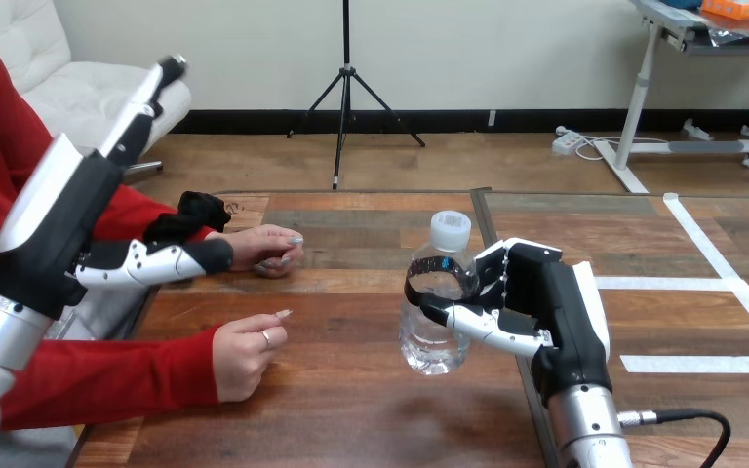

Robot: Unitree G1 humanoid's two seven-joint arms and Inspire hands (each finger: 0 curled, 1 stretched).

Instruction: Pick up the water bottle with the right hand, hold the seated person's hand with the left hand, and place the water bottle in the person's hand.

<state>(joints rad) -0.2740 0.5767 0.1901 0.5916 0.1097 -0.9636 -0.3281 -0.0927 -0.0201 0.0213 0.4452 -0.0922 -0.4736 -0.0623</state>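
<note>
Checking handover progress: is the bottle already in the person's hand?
No: the right hand grips the bottle, apart from the person's hands.

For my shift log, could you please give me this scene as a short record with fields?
right hand: fingers curled round the water bottle
water bottle: upright, white cap on
left hand: raised, fingers straight, thumb beside the person's farther hand
person's nearer hand: loosely curled, resting on the table

The right hand [558, 297] points forward, about level, its fingers and thumb curled round the water bottle [437, 343] just left of its palm. The left hand [63, 210] is raised, fingers straight and slanting upward, thumb stretched out sideways to the right.
</note>
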